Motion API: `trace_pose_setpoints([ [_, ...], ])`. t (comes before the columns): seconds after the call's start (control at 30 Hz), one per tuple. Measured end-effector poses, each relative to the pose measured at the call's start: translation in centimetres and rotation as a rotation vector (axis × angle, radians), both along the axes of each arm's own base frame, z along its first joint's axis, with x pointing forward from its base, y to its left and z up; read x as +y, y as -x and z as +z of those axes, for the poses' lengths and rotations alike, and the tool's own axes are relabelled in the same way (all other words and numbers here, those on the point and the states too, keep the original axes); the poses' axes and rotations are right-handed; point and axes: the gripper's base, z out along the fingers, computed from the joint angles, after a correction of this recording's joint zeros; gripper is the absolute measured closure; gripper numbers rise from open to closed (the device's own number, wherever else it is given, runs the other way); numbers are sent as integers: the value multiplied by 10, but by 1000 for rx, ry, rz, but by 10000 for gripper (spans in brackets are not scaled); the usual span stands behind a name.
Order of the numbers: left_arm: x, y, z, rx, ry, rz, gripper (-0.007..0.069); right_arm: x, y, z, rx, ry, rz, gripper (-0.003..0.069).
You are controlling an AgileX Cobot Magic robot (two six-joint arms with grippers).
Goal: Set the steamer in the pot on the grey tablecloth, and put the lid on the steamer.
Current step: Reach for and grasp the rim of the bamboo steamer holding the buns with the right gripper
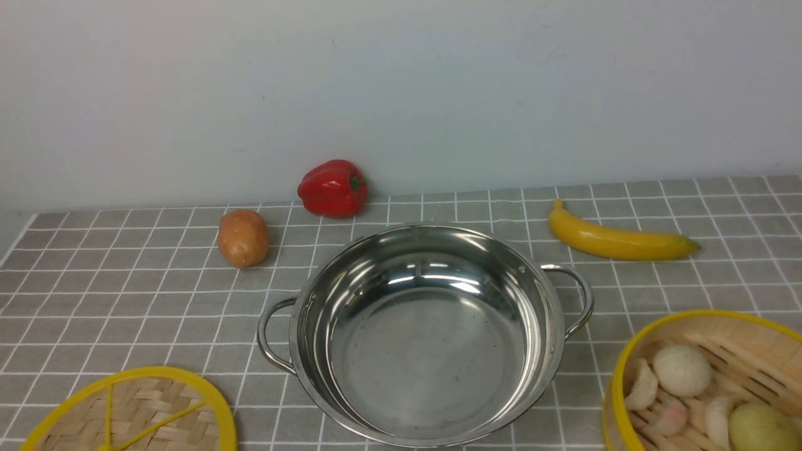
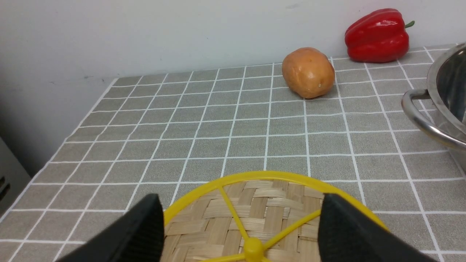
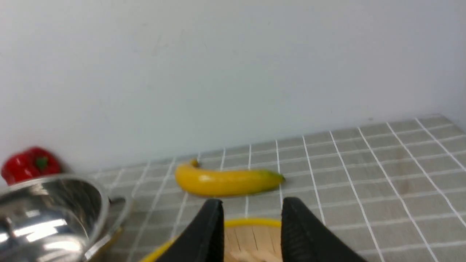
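Observation:
The shiny steel pot [image 1: 432, 351] stands empty in the middle of the grey tablecloth [image 1: 125, 300]. The flat woven lid [image 1: 156, 413] lies at the front left. In the left wrist view my left gripper [image 2: 240, 203] is open wide above the lid [image 2: 262, 203], one finger on each side of its knob [image 2: 253, 249]. The bamboo steamer [image 1: 720, 329] sits at the front right with a garlic bulb and other pale vegetable pieces inside. My right gripper [image 3: 251, 209] hovers over the steamer [image 3: 251, 240] with a gap between its fingers. Neither gripper shows in the front view.
A potato [image 1: 243, 238] and a red pepper [image 1: 332, 188] lie behind the pot on the left. A banana [image 1: 617, 241] lies behind it on the right. The wall runs close behind them. The cloth's left edge is near the lid.

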Motion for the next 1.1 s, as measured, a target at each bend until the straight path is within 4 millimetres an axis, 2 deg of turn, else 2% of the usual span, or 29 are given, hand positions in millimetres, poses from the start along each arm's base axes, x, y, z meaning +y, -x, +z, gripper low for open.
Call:
trace_pose_setpoints([
  [0.2,0,0,0,0,0,0,99,0,9,56,-63,11,2,416],
  [0.23,0,0,0,0,0,0,99,0,9,58,-63,11,2,416],
  [0.27,0,0,0,0,0,0,99,0,9,73,-46,15,4,416],
  [0.43,0,0,0,0,0,0,99,1,14,97,59,6,14,416],
  [0.67,0,0,0,0,0,0,99,5,16,98,98,-45,50,416],
  [0.8,0,0,0,0,0,0,99,5,22,100,166,85,66,416],
  [0.83,0,0,0,0,0,0,99,3,26,103,216,179,60,416],
  [0.93,0,0,0,0,0,0,99,-2,36,112,314,297,31,416],
  [1.03,0,0,0,0,0,0,99,-5,35,123,410,323,24,416],
  [1.1,0,0,0,0,0,0,99,-4,24,128,525,313,58,416],
])
